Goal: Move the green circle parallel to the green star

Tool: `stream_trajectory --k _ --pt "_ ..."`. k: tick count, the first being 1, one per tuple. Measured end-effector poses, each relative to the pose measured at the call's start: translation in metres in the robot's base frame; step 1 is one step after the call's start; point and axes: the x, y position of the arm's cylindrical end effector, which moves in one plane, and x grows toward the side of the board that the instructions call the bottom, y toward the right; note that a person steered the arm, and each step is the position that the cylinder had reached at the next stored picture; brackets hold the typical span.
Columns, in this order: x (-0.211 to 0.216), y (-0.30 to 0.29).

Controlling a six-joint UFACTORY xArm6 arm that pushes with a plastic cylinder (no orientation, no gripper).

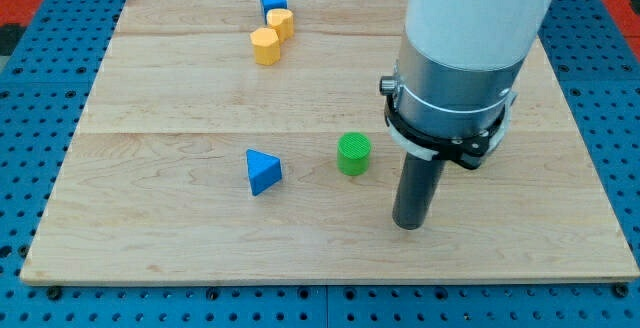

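No claw exists; my tip (pixel 409 226) rests near the worktop's (pixel 150 238) bottom edge, just right of the green circle (pixel 354 154), apart. No green star shows, so alignment remains undone.

No readable text, label, brand, number or sign showing anywhere in the frame.
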Motion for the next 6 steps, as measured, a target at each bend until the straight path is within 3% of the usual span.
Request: stream_trajectory --k 2,3,4,5,6 --pt "-0.048 -0.050" --pt "-0.046 -0.050" --pt "-0.025 -0.090" --pt "-0.059 -0.101" --pt "-0.076 -0.044"
